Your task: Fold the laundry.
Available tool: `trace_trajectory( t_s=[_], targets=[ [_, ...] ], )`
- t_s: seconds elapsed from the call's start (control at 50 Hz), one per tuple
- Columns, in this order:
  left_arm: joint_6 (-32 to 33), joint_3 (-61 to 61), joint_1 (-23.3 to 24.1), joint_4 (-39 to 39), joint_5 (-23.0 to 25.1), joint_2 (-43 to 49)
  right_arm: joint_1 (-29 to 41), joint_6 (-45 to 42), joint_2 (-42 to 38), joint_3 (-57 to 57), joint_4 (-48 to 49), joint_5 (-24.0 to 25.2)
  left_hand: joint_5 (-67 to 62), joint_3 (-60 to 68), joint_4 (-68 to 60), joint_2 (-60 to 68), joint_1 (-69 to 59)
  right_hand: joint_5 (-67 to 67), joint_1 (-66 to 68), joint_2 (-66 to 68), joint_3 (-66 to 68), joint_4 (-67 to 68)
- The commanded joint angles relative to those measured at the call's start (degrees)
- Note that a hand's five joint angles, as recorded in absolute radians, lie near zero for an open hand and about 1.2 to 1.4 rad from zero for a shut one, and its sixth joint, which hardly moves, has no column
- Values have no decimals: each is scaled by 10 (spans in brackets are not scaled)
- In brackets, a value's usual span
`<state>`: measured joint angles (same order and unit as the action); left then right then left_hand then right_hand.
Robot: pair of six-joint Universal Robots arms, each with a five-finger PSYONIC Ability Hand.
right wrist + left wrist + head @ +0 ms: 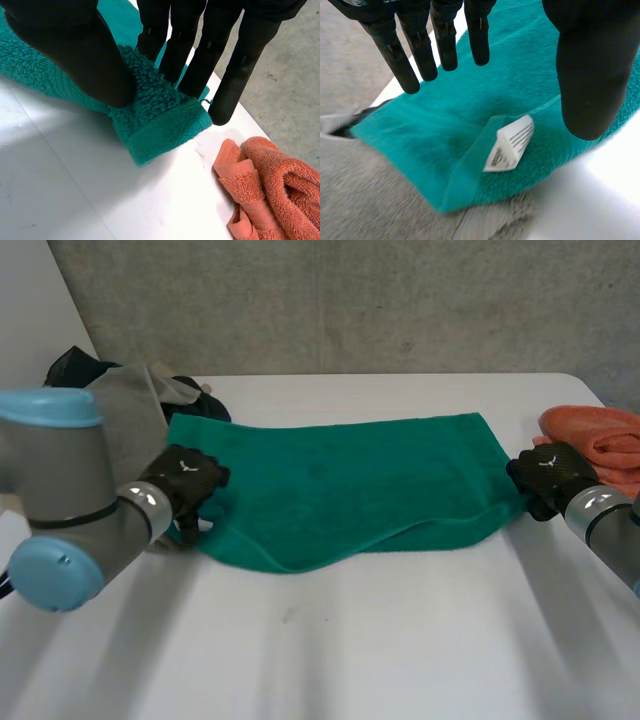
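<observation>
Right wrist view, green towel (pixel 165 125) corner pinched in right hand (pixel 85 55) fingers (pixel 200 55)

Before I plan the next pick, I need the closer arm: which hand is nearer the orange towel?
Right. The right hand pinches one end of the green towel, just beside the orange towel; the left hand is at the green towel's opposite end.

White table (pixel 330 660), grey concrete surface (pixel 350 300) beyond
</observation>
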<state>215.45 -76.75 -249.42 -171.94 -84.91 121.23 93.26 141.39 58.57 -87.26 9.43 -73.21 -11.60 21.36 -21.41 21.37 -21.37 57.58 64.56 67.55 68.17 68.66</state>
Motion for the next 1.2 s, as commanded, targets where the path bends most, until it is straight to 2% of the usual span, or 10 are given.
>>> trace_trajectory(
  t_s=[0.02,0.16,0.28,0.36,0.42,0.64,0.78,0.96,1.08,1.2],
  targets=[
    [15,151,18,110,3,102,-1,-3,-5,0,0,0,-58,60,-60,60,-60,124,154,124,118,113],
    [42,242,11,200,-1,167,-4,-7,-6,-1,0,0,-63,65,-65,65,-65,124,154,124,118,113],
    [53,242,4,206,-3,173,-9,-8,-3,0,0,3,-118,120,-120,120,-120,124,154,124,118,113],
    [51,222,3,181,-7,154,-8,-11,-4,-1,1,4,-477,479,-479,479,-479,124,154,124,118,113],
    [47,198,4,145,-14,139,-7,-12,-3,-1,1,4,-584,586,-586,586,-586,124,154,124,118,113],
    [56,108,-8,95,-44,67,-7,-33,22,-5,-50,4,-584,586,-586,586,-586,124,154,124,118,113],
    [56,-12,-17,152,-45,-37,-42,-140,89,-20,-182,6,-584,586,-586,586,-586,124,154,124,118,113],
    [51,-213,-21,204,-29,-197,-119,-338,221,-125,-439,14,-584,586,-586,586,-586,124,154,124,118,113],
    [48,-261,-18,166,-30,-216,-146,-422,230,-155,-440,41,-584,586,-586,586,-586,124,154,124,118,113],
    [27,-234,-20,71,-35,-168,-98,-314,182,-105,-356,45,-584,586,-586,586,-586,124,154,124,118,113]
  ],
)
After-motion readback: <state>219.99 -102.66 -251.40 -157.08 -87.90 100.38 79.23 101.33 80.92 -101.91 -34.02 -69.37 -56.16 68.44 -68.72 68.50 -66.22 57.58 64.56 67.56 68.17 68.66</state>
